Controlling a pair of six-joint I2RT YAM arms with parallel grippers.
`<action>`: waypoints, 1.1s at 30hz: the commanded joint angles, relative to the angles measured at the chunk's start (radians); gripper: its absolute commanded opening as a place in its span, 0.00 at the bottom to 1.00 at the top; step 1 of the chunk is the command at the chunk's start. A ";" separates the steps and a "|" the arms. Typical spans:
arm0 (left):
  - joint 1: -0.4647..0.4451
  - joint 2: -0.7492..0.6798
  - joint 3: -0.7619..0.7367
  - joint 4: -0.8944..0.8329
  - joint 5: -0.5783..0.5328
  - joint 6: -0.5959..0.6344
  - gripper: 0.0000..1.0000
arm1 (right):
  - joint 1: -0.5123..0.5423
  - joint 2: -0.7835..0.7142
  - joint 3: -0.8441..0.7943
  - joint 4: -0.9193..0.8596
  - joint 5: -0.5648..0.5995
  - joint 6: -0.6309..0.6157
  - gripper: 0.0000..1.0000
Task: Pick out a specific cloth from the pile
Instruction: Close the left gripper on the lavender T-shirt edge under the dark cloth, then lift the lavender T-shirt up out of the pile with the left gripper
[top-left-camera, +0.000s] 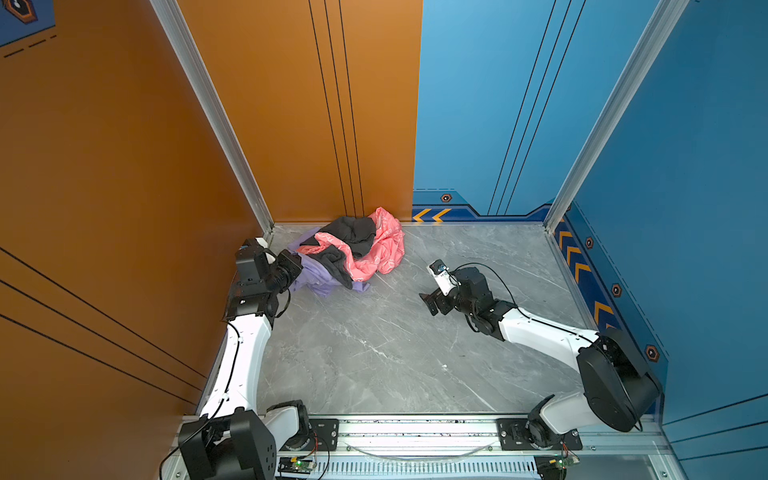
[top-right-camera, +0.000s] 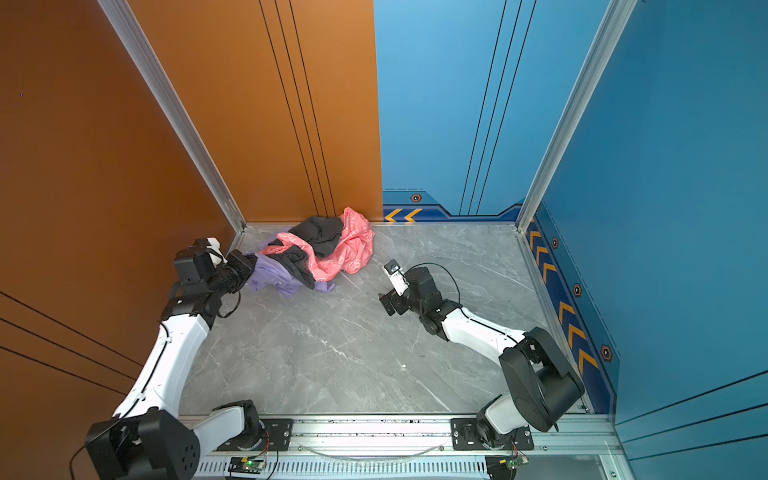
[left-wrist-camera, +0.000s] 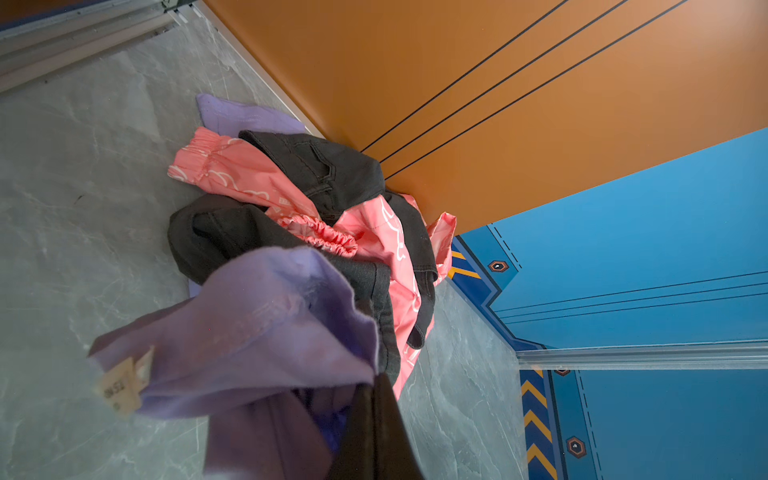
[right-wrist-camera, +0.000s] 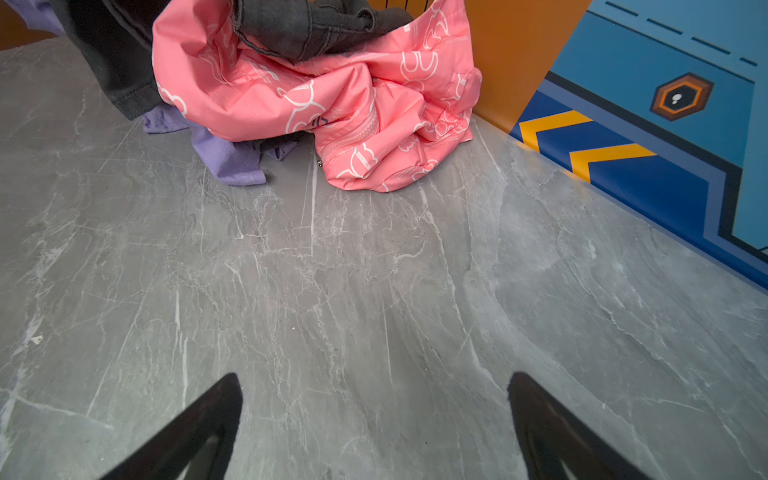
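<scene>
The pile (top-left-camera: 361, 249) lies on the grey marble floor against the orange back wall, left of centre in both top views. The cloth (top-left-camera: 316, 279) (top-right-camera: 270, 275) is lavender and sits at the pile's left and front, partly under a dark grey garment (top-left-camera: 353, 232) and a coral-pink patterned cloth (top-left-camera: 384, 249). My left gripper (top-left-camera: 296, 271) (left-wrist-camera: 376, 380) is shut on a fold of the lavender cloth (left-wrist-camera: 257, 324), which bunches up in front of the left wrist camera and shows a small label (left-wrist-camera: 120, 386). My right gripper (top-left-camera: 430, 300) (right-wrist-camera: 374, 376) hovers open over bare floor, right of the pile.
The orange wall (top-left-camera: 291, 124) and blue wall (top-left-camera: 478, 124) close off the back, and a blue side wall with yellow chevrons (top-left-camera: 582, 266) stands on the right. An aluminium rail (top-left-camera: 415, 428) carrying both arm bases runs along the front edge.
</scene>
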 joint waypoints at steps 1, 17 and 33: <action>0.012 -0.045 0.086 0.013 -0.024 0.016 0.00 | 0.006 0.004 0.021 0.008 -0.004 -0.004 1.00; 0.013 -0.051 0.348 -0.056 -0.081 0.077 0.00 | 0.003 -0.029 -0.003 0.011 0.006 -0.013 1.00; -0.005 0.072 0.672 0.045 0.072 0.070 0.00 | -0.006 -0.031 0.071 -0.112 0.093 -0.005 1.00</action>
